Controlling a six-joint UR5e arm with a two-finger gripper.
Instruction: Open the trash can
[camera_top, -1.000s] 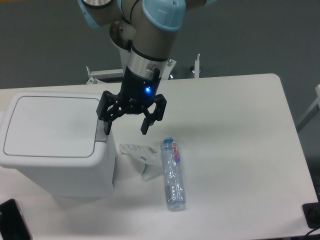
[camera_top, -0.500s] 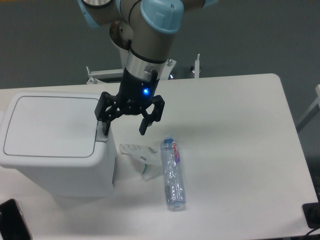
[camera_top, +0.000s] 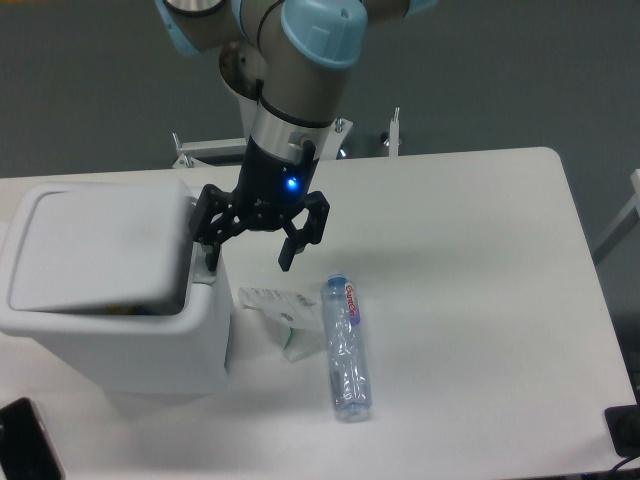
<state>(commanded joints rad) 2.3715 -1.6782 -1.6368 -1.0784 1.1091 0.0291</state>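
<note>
The bin (camera_top: 110, 290) stands at the left end of the white bench (camera_top: 470, 300), near the front edge. It is white and boxy with rounded corners. Its lid (camera_top: 100, 245) is raised at the near edge: a dark gap shows beneath the lid's front rim, and something yellowish is just visible inside, too small to identify. The lid surface appears slightly blurred.

The end effector (camera_top: 248, 258) hangs from the arm (camera_top: 295, 90) at the bin's right edge. Its two fingers are spread wide apart, gripping nothing. The left finger (camera_top: 209, 245) is down at the grey push-tab (camera_top: 204, 270) on the bin's right rim and appears to touch it; firm contact cannot be confirmed from this view. The right finger (camera_top: 292, 248) is clear of the bin, above bare bench. A blue light shows on the wrist body.

A clear plastic bottle (camera_top: 345, 345) with a red-lettered label lies on its side on the bench, right of the bin, its cap end pointing away from the camera. A crumpled clear wrapper (camera_top: 280, 312) lies between bin and bottle, touching the bottle or just beside it. A dark flat object (camera_top: 25, 445) sits at the front left corner, partly out of view. Another dark item (camera_top: 622, 430) is at the front right edge.
</note>
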